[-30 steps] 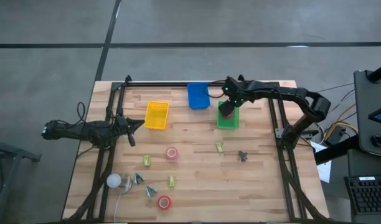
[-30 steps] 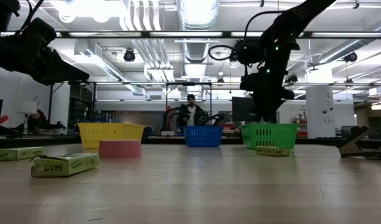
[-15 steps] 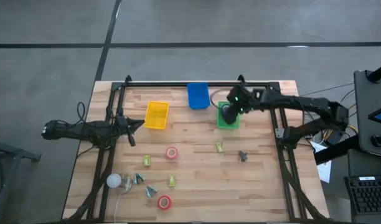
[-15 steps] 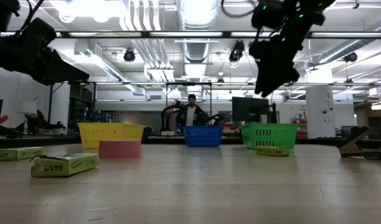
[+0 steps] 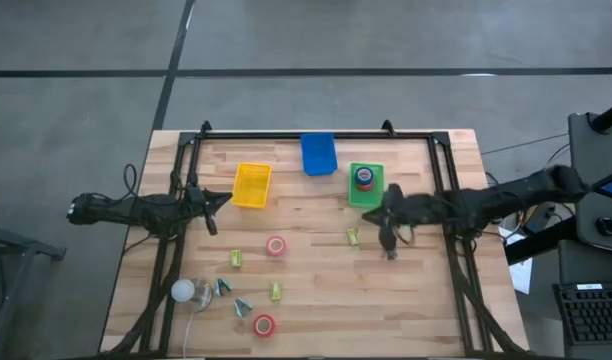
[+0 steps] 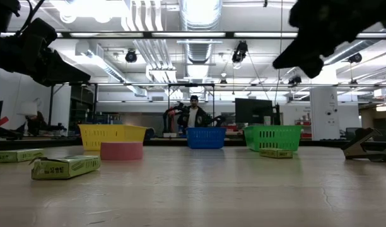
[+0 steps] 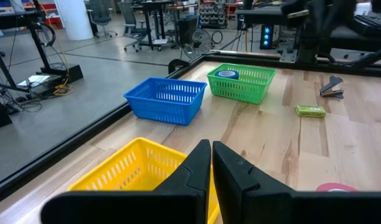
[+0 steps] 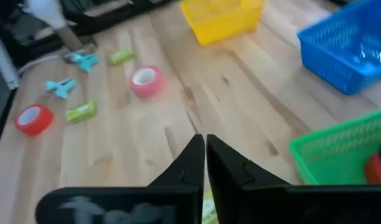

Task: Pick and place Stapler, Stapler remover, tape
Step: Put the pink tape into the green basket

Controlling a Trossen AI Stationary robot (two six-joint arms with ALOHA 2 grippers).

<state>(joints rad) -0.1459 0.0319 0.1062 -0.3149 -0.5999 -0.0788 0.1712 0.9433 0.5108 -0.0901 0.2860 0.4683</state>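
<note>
From above, my right gripper [image 5: 386,228], fingers shut and empty, hangs beside the small dark metal staple remover [image 5: 391,251]. Two tape rolls lie in the green plastic basket [image 5: 377,196]. In my wrist view the light, stiff red tape ring [image 8: 146,82] looks best pinched across its wall. My left gripper [image 7: 211,163], shut, waits by the yellow basket [image 7: 137,167].

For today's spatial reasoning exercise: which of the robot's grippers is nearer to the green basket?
The right. The right gripper hangs just on the near side of the green basket, over the table. The left gripper waits far across the table, beside the yellow basket.
</note>
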